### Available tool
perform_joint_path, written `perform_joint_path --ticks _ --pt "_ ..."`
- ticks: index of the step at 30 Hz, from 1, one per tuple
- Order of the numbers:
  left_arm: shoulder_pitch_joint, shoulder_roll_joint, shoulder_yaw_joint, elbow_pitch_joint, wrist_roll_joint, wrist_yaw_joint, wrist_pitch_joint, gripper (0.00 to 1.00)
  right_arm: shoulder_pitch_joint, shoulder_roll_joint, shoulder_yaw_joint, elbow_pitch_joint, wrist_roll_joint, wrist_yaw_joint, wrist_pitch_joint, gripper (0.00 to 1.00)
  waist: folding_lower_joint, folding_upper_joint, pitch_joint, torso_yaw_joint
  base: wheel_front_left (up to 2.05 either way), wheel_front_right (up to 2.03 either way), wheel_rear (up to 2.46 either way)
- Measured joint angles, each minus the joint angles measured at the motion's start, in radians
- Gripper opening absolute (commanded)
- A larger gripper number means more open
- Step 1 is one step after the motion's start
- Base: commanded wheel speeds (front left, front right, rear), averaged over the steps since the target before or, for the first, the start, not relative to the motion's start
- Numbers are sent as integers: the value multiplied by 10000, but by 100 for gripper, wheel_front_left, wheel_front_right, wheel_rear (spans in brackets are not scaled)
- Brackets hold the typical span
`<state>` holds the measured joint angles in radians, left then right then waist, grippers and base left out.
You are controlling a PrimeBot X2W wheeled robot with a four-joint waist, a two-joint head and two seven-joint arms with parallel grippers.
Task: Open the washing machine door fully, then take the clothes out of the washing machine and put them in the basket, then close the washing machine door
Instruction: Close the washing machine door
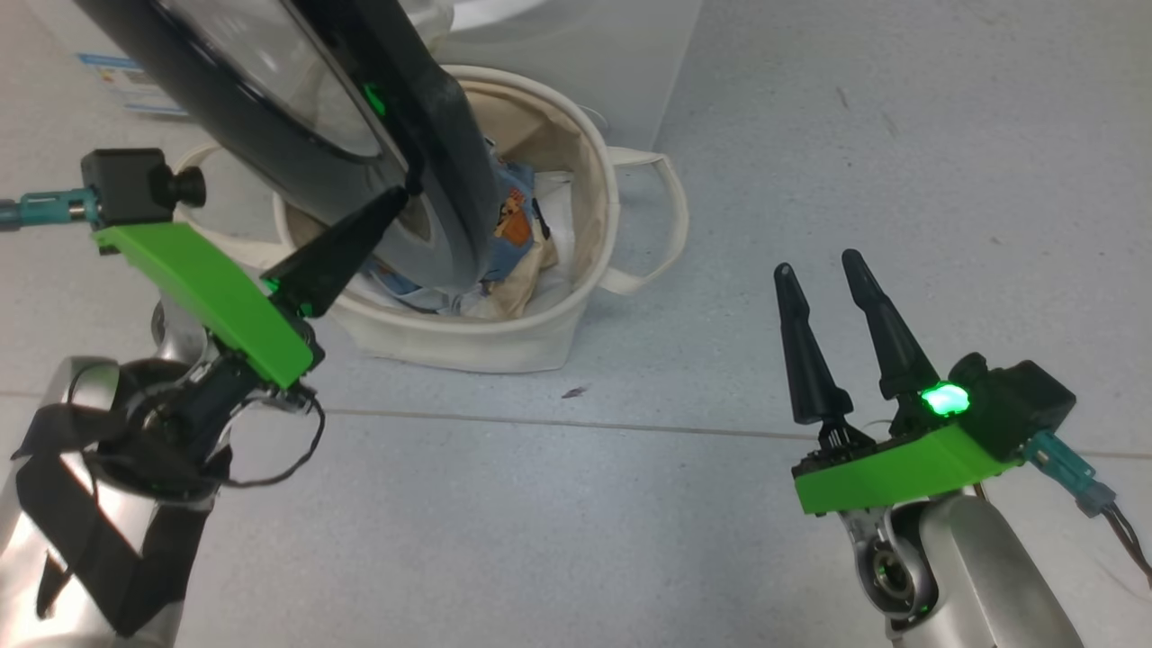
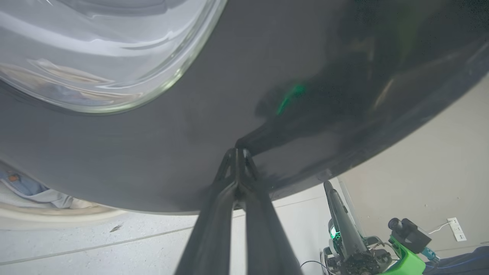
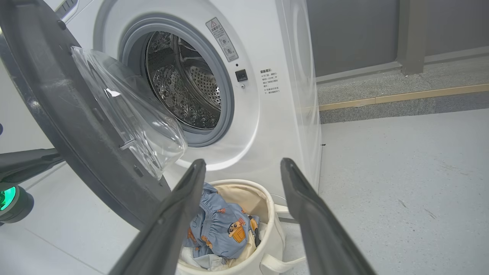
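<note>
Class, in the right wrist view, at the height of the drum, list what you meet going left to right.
Left end effector → washing machine door → washing machine's drum mouth → small printed text → grey wall. The basket sits lower and overlaps these, so it is left out.

The floor [image 1: 810, 135] is pale grey-blue and scuffed, with a thin seam [image 1: 540, 421] running across it and a dark speck [image 1: 573, 391] just beside that seam. A cream wall [image 2: 420, 152] carries a white socket [image 2: 457, 229]. Over by the far side, a grey ledge [image 3: 401, 82] has a tan strip [image 3: 420, 95] along its edge, and a dark post [image 3: 410, 34] rises from it.
</note>
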<state>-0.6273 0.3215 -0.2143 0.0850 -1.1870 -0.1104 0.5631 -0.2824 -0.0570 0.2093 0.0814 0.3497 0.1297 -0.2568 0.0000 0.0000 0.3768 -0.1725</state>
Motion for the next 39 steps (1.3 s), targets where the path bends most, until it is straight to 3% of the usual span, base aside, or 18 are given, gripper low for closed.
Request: perform_joint_path --ticks 12,17,21,27,37,38,39 --pt "-105 -132 -364 821 257 -75 -1484 0 21 2 -165 -65 125 0 0 100 0 0 -243 -177 0 0 0" --pt "672 573 -995 437 1544 -134 -2940 0 190 4 -90 -58 199 0 0 100 0 0 -652 38 0 0 0" --pt "1850 761 -1329 408 2851 -121 -4314 0 647 4 21 63 211 0 0 100 0 0 -1206 414 0 0 0" --pt "2506 1032 -1806 176 5310 782 -6008 1 913 6 391 163 -59 0 0 100 -1 0 -1807 1101 0 0 0" --pt "3835 918 -2299 240 7131 2297 -7499 3 1549 8 441 209 -211 0 0 100 -1 0 -2762 2154 0 0 0" --pt "3907 928 -2359 297 7379 2472 -7561 10 1549 8 433 207 -215 0 0 100 -1 0 -2838 2234 0 0 0" --pt "3989 905 -2366 324 7538 2648 -7670 63 1553 8 430 205 -213 0 0 100 -1 0 -2909 2305 0 0 0"
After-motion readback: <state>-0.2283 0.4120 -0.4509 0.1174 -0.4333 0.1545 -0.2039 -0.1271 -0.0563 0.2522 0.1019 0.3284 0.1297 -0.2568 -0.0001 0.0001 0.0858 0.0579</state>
